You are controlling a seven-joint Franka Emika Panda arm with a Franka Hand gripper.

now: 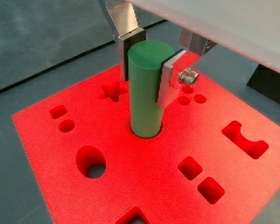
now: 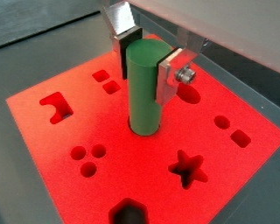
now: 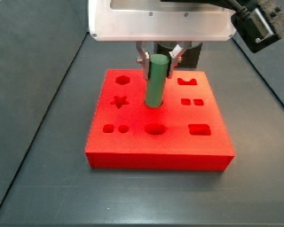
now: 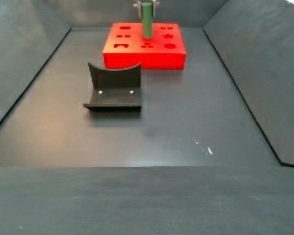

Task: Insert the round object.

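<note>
The round object, a green cylindrical peg (image 1: pixel 146 87), stands upright on the red block (image 1: pixel 60 149). Its lower end is in a round hole near the block's middle, and its depth cannot be told. The gripper (image 1: pixel 149 57) is above the block and shut on the peg's upper part, with one silver finger (image 1: pixel 171 74) on each side. Both wrist views show this grip; the peg (image 2: pixel 145 87), gripper (image 2: pixel 149 57) and block (image 2: pixel 236 166) also show there. In both side views the peg (image 3: pixel 155 82) (image 4: pixel 146 18) rises from the block (image 3: pixel 156 151) (image 4: pixel 143 57) under the gripper (image 3: pixel 160 58).
The block's top has other shaped holes, among them a star (image 1: pixel 111 89), an oval (image 1: pixel 92 163) and small squares (image 2: pixel 104 80). A dark grey curved holder (image 4: pixel 114 89) stands on the dark floor in front of the block. Dark walls enclose the floor.
</note>
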